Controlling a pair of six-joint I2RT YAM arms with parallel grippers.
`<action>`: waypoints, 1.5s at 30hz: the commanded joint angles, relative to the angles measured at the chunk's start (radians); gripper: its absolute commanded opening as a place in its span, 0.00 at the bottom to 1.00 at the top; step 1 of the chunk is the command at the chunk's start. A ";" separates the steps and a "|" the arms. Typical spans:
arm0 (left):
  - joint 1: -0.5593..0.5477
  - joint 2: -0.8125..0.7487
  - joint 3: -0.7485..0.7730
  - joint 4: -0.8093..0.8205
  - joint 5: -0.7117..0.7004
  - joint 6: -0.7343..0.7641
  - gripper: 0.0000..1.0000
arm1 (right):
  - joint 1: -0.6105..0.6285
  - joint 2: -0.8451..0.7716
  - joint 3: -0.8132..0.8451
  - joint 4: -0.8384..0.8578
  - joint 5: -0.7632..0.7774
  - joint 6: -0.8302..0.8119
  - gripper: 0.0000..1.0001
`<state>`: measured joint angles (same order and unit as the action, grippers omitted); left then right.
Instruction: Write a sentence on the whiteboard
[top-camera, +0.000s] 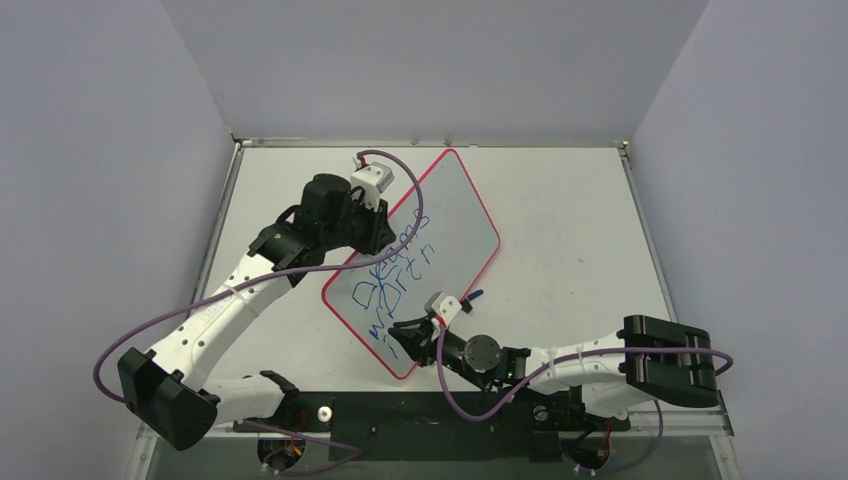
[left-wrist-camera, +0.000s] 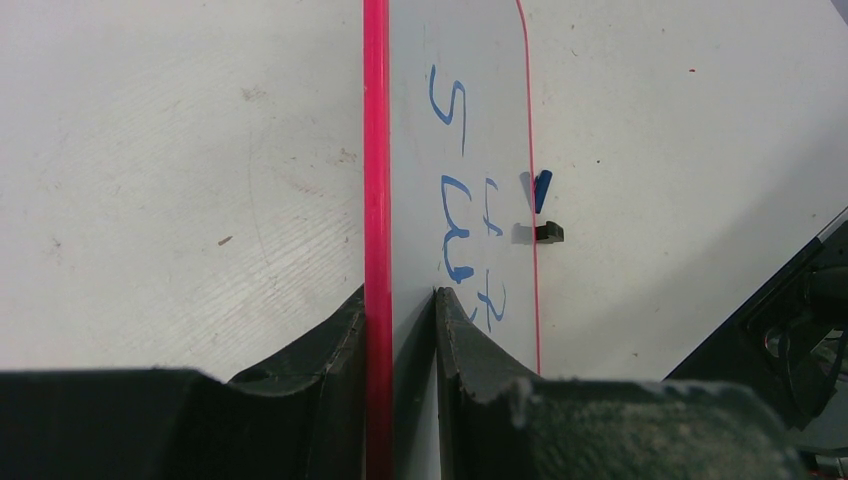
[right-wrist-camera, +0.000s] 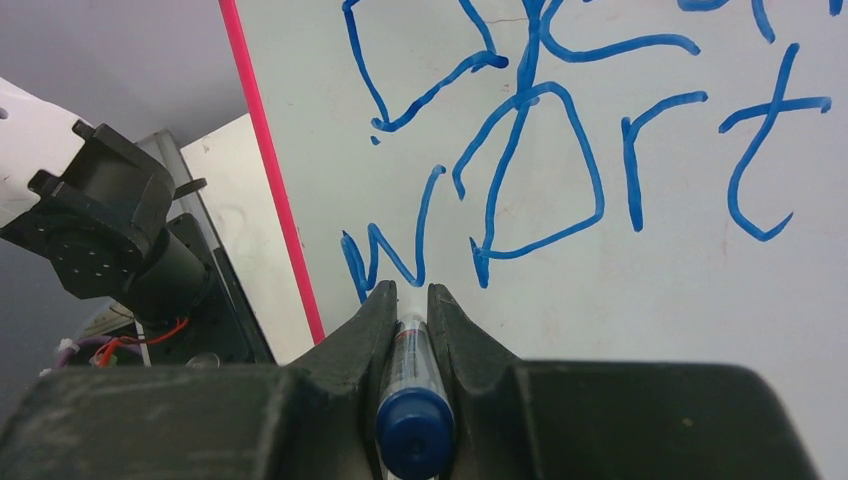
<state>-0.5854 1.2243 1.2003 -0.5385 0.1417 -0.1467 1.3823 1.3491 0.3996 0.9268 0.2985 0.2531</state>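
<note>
The whiteboard (top-camera: 455, 215) lies slanted in the middle of the table, white with a thin red rim. The sentence (top-camera: 395, 275) is blue scrawl in two lines on its near half. My left gripper (top-camera: 372, 232) is shut on the board's left edge; in the left wrist view its fingers (left-wrist-camera: 455, 330) clamp the red rim (left-wrist-camera: 377, 150). My right gripper (top-camera: 405, 335) is shut on a blue-capped marker (right-wrist-camera: 412, 400). The marker's tip sits just below the "w" of the second line (right-wrist-camera: 520, 150), at the board's near corner.
A small blue piece (left-wrist-camera: 542, 188) and a black clip (left-wrist-camera: 549, 233) sit on the board's right rim. The left arm's black joint and wiring (right-wrist-camera: 100, 220) stand close to the left of the right gripper. The table (top-camera: 580, 230) has raised edges and grey walls around it.
</note>
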 joint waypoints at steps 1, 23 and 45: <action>0.006 -0.025 0.012 0.107 -0.091 0.090 0.00 | -0.006 0.028 -0.012 -0.040 0.042 0.030 0.00; 0.006 -0.029 0.012 0.107 -0.093 0.090 0.00 | 0.092 0.023 0.031 -0.107 0.052 0.014 0.00; 0.006 -0.030 0.012 0.106 -0.088 0.090 0.00 | 0.067 -0.132 0.025 -0.161 0.138 -0.096 0.00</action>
<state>-0.5858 1.2243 1.1999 -0.5388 0.1421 -0.1497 1.4712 1.2480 0.4042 0.7456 0.4076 0.1867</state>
